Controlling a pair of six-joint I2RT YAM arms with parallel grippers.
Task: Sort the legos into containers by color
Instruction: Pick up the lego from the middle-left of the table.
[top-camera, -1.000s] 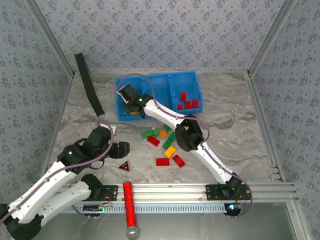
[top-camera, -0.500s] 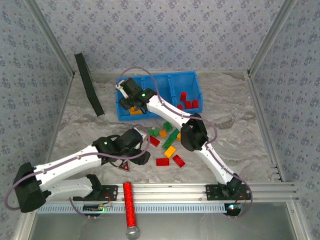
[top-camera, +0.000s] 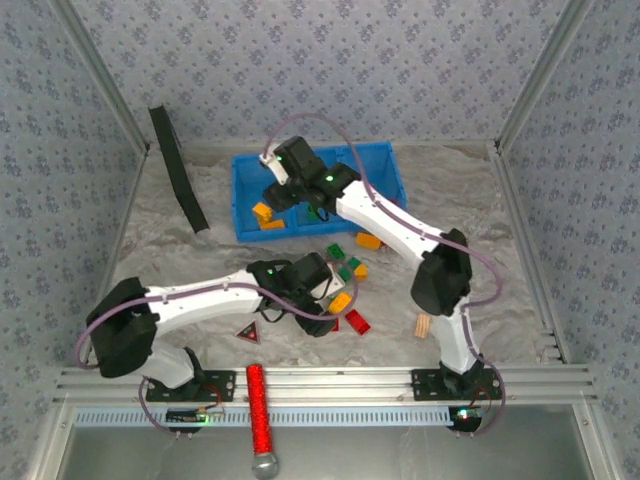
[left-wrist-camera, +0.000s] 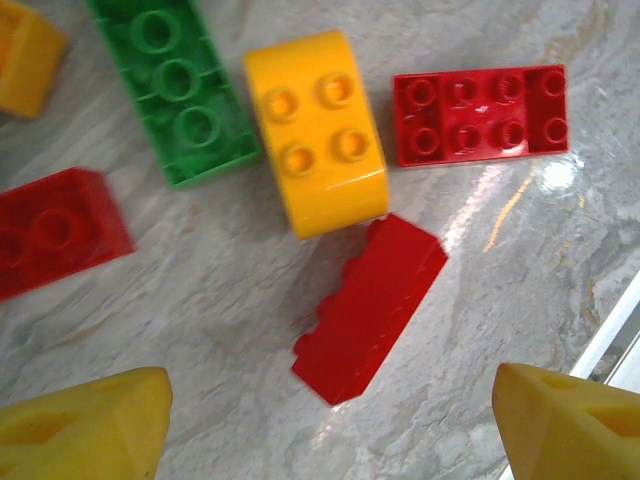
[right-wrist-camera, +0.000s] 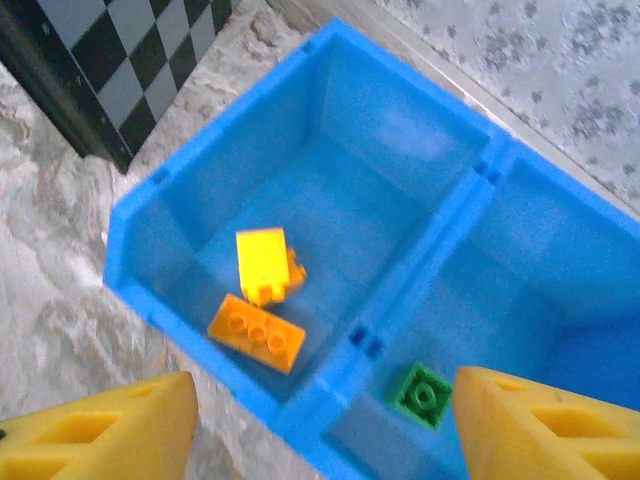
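Legos (top-camera: 357, 322) lie in a loose cluster on the marbled table (top-camera: 500, 250), near the blue bin (top-camera: 385, 160) but not in it, as I steer both arms from afar. My left gripper (left-wrist-camera: 328, 385) hovers over the cluster with its fingers spread wide and nothing between them. Directly beneath it sits a red brick (left-wrist-camera: 370, 295) tipped on its side, its upper corner touching or just beside a yellow brick (left-wrist-camera: 318, 130). My right gripper (right-wrist-camera: 322, 385) hangs above the bin, fingers likewise apart and empty. It looks down on a yellow piece (right-wrist-camera: 265, 265) and an orange piece (right-wrist-camera: 257, 333) in the left compartment and a green piece (right-wrist-camera: 420, 393) in the middle one.

The step in hand, as I judge it, is lifting that red brick. It lies diagonally to my fingers, so I would first turn the wrist until the pads face its two long flat sides. Then I would come straight down and close gently. A grab across the corners would likely spin it out or shove the yellow neighbour. Red, I reckon, belongs in the remaining compartment, and I would want the right arm clear of the bin before carrying over.
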